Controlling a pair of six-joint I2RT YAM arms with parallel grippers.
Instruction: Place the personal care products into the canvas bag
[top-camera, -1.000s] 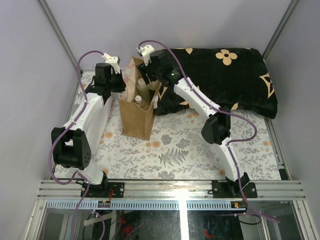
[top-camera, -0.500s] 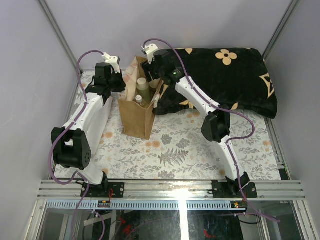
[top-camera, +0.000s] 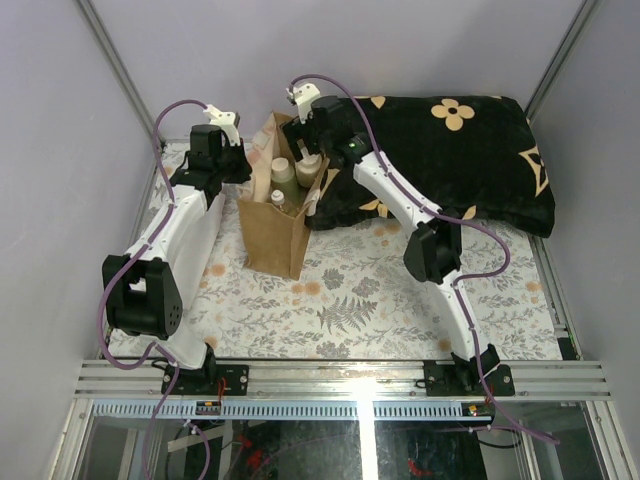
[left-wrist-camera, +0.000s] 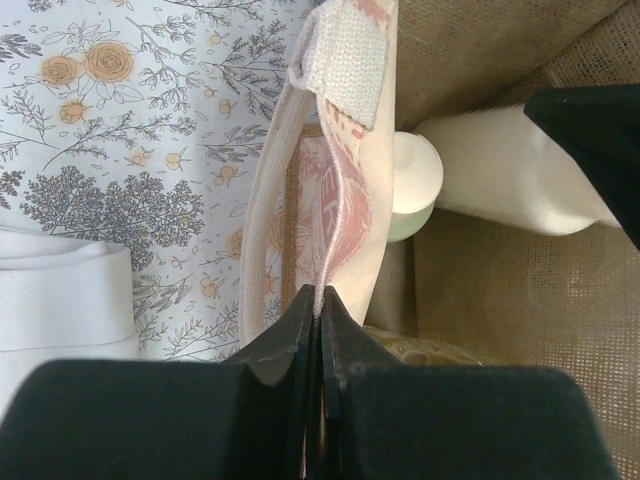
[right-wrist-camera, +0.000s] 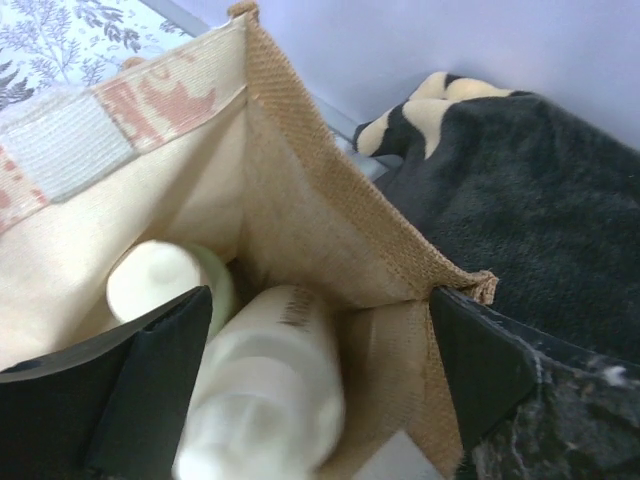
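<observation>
Drop-in step: R gripper (right-wrist-camera: 320, 300) spread wide over cream bottle (right-wrist-camera: 265, 400) in canvas bag (right-wrist-camera: 320, 210) (L gripper (left-wrist-camera: 320, 300) pinches its rim). Next, I'd judge: lift R clear.

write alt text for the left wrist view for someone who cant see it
The left gripper is shut on the pale rim of the canvas bag, seen from just above. Inside the bag are a cream bottle and a pale-capped greenish bottle; a floral table cover and a white folded cloth show at left.
</observation>
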